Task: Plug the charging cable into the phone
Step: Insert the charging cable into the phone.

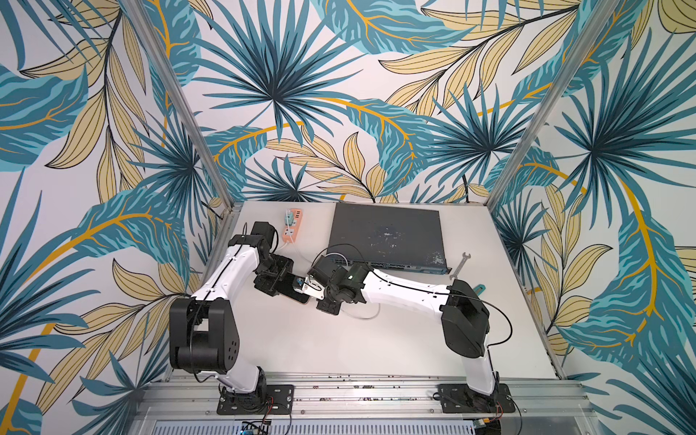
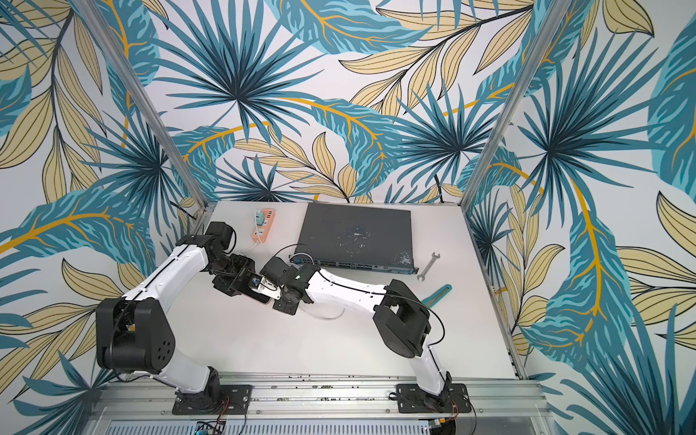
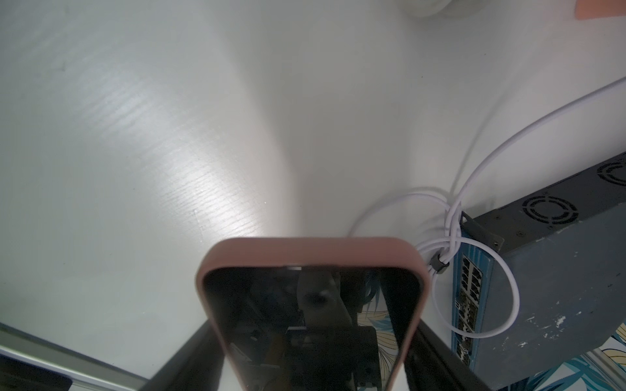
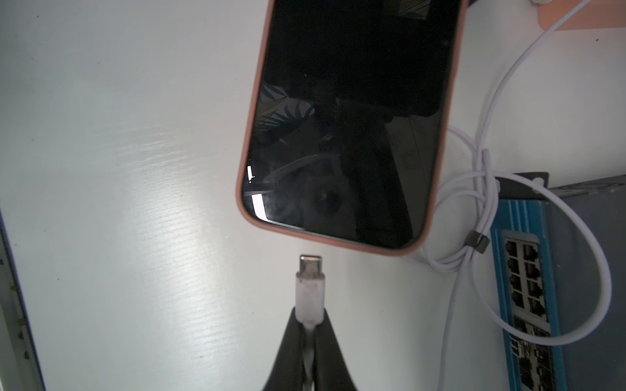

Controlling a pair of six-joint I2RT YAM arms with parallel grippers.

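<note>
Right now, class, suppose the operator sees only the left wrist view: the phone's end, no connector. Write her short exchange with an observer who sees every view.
Operator: Where is the connector?
Observer: In the right wrist view, the right gripper is shut on the charging cable, just behind its silver tip.
Operator: Is the tip in the port?
Observer: No. Bare table shows between the tip and the pink edge of the phone.
</note>
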